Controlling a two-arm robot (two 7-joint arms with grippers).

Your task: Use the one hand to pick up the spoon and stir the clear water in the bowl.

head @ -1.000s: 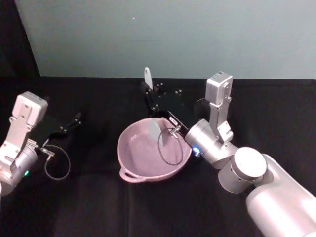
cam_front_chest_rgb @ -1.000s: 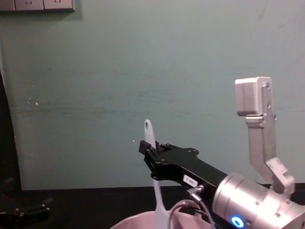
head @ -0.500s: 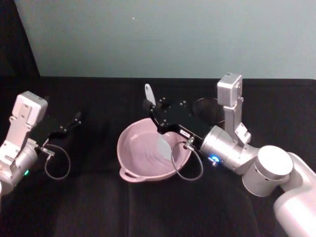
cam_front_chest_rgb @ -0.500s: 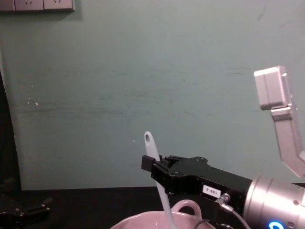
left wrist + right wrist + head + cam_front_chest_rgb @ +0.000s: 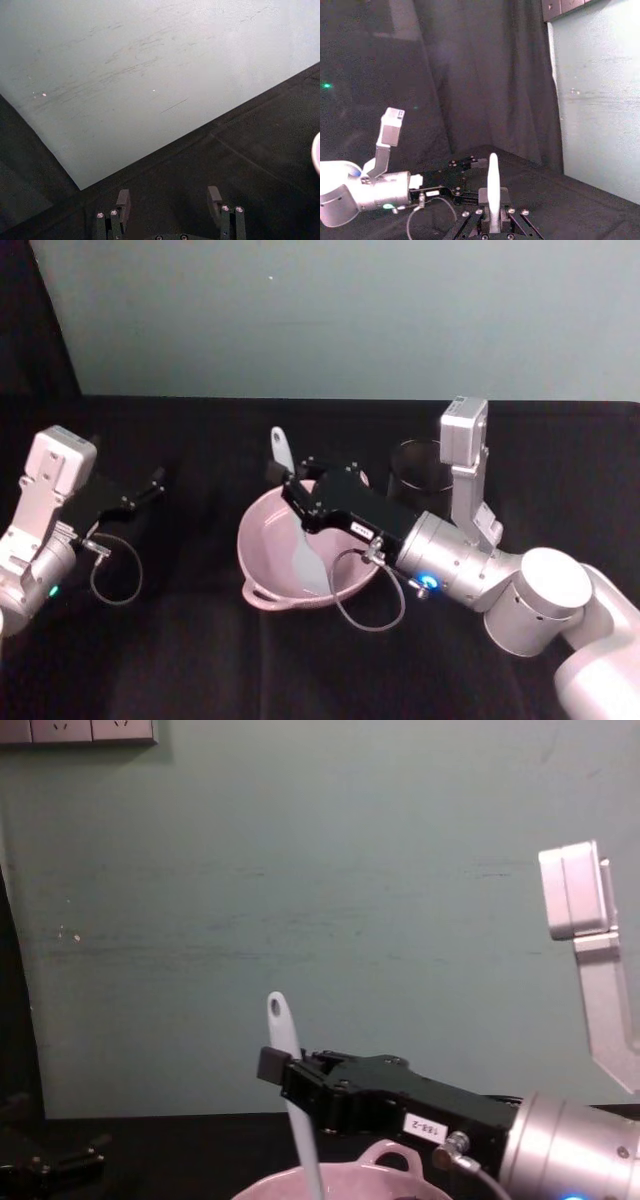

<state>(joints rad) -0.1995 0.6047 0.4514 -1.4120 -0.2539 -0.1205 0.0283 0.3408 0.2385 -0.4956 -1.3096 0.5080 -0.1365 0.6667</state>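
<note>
The pale pink bowl (image 5: 247, 540) sits mid-table, and its rim and loop handle (image 5: 389, 1154) show in the chest view. My right gripper (image 5: 288, 486) hangs over the bowl's far rim, shut on the handle of the white spoon (image 5: 281, 452). The spoon stands nearly upright, its flat blade (image 5: 308, 556) down inside the bowl and its holed tip (image 5: 277, 1009) above the fingers. In the right wrist view the handle (image 5: 493, 183) rises straight out of the gripper (image 5: 490, 218). The water is too clear to make out. My left gripper (image 5: 148, 486) rests open at the far left, well away from the bowl.
A black wire-mesh cup (image 5: 420, 466) stands behind the bowl to the right, close to my right wrist. A grey cable loop (image 5: 368, 592) hangs from that wrist over the bowl's right rim. A teal wall backs the black-covered table.
My right gripper has swung left and toward me with the spoon. The blade has swept from the bowl's far side to its middle front. The left arm has not moved.
</note>
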